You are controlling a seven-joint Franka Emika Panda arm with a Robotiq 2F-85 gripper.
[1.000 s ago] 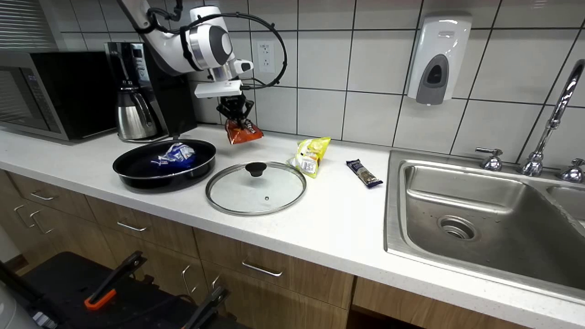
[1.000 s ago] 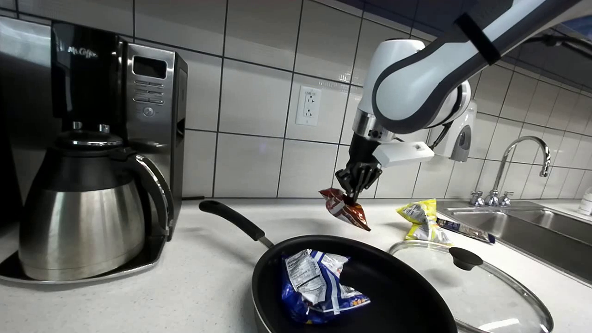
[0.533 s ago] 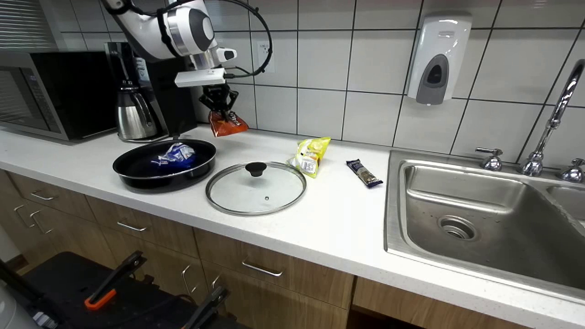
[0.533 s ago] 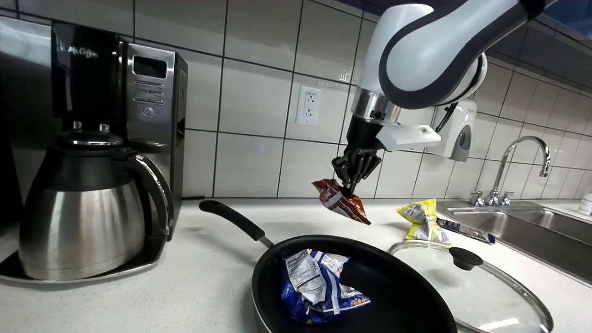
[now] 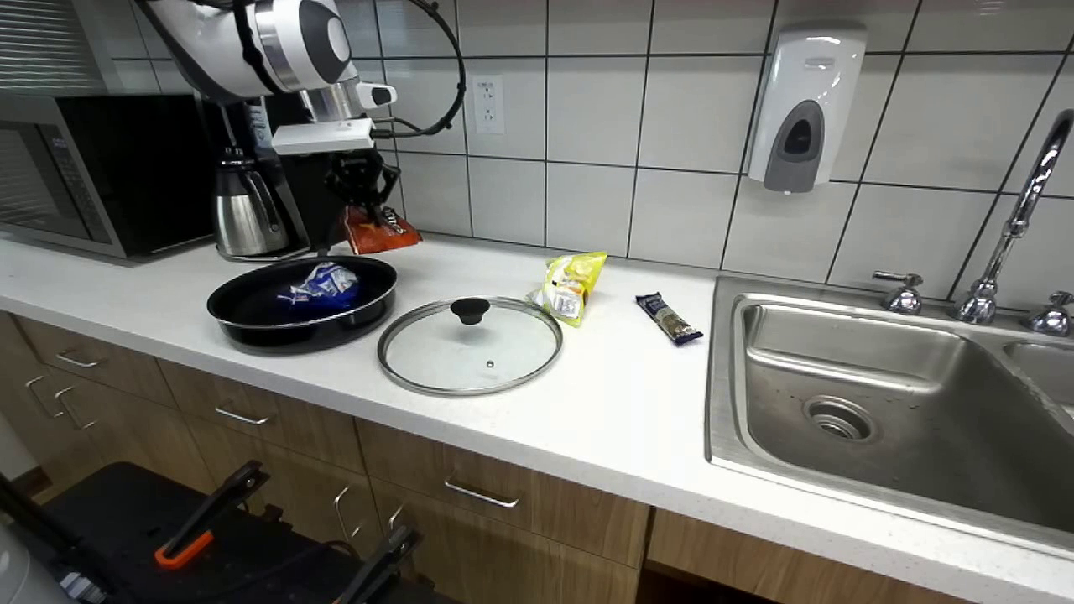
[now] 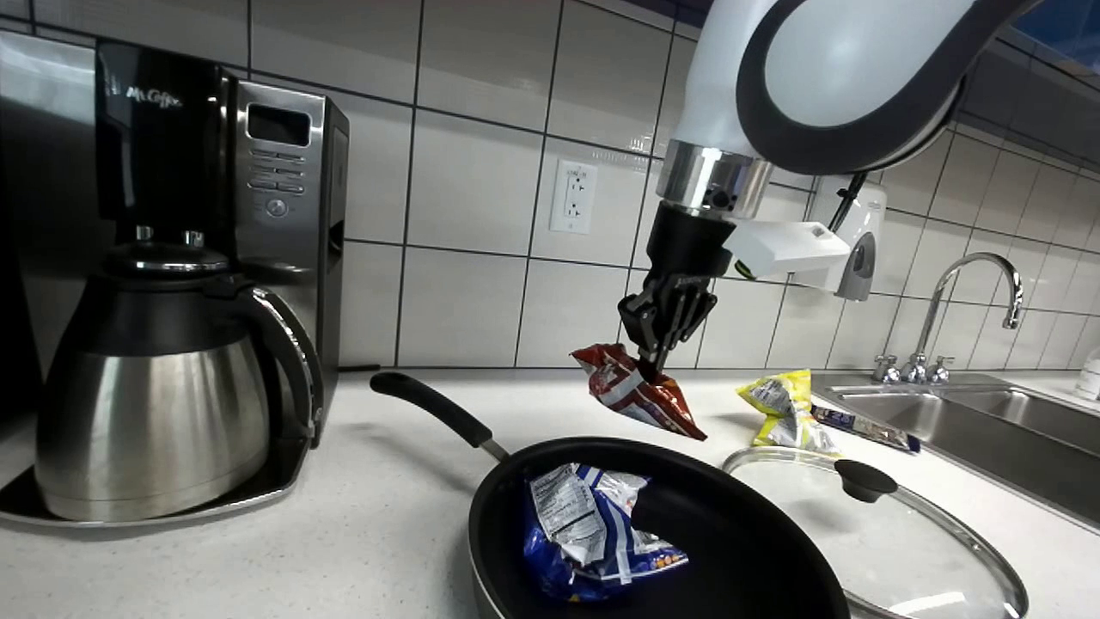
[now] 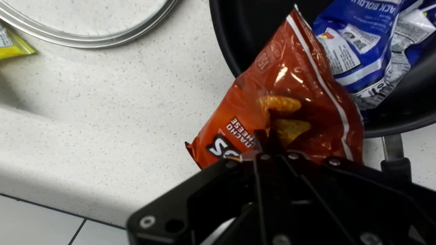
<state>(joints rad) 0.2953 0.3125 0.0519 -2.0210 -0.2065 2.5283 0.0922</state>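
My gripper (image 5: 369, 204) is shut on a red-orange chip bag (image 5: 383, 233), pinching it near its middle and holding it above the counter. In the wrist view the fingertips (image 7: 267, 137) are close together on the bag (image 7: 306, 85), which overlaps the pan's rim from above. The black pan (image 5: 252, 325) stands just in front of the bag, with its handle toward the wall. A blue chip bag (image 6: 593, 524) lies in the pan (image 6: 739, 533). In an exterior view the red bag (image 6: 640, 391) hangs tilted behind the pan, below the gripper (image 6: 655, 365).
A glass lid (image 5: 470, 361) with a black knob lies beside the pan. A yellow chip bag (image 5: 570, 287) and a dark bar wrapper (image 5: 669, 319) lie toward the sink (image 5: 722, 377). A coffee maker (image 6: 284, 198) with a steel carafe (image 6: 155, 421) and a microwave (image 5: 134, 168) stand on the counter.
My gripper has moved with the red bag toward the coffee maker and pan, rising slightly. The pan, the blue bag, the lid and the other packets have not moved.
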